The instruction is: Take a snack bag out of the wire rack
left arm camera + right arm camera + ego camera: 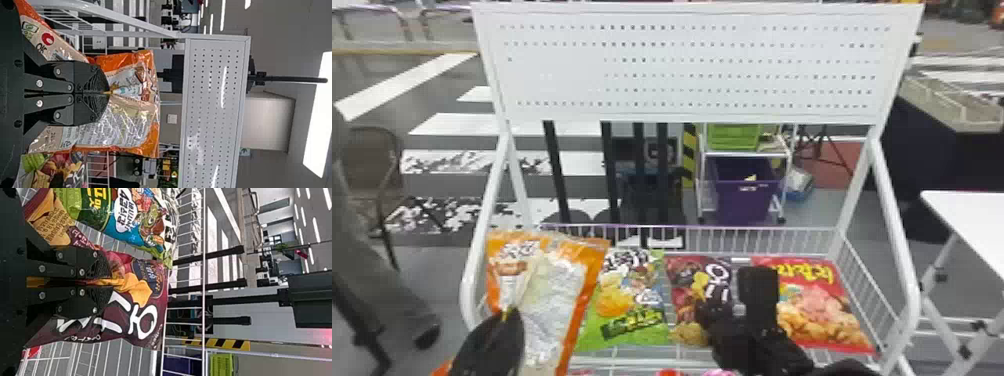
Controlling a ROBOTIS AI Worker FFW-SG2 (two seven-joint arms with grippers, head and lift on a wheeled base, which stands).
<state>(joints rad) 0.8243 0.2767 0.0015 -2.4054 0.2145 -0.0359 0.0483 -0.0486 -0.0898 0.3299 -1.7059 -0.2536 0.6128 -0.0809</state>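
Observation:
In the head view my left gripper (507, 320) is at the rack's left end, on the orange bag (557, 300). The left wrist view has my left gripper (109, 93) shut against that orange bag (129, 135). My right gripper (727, 310) is over the dark maroon bag (682, 275) in the wire rack (697, 232). From the right wrist, my right gripper (109, 282) has a fold of the maroon bag (150, 301) squeezed between its fingers. The maroon bag lies flat.
A green bag (632, 305) lies between the orange and maroon bags, and a red bag (822, 305) is at the rack's right. The white pegboard (692, 65) rises behind on side posts. A white table (972, 215) stands at the right.

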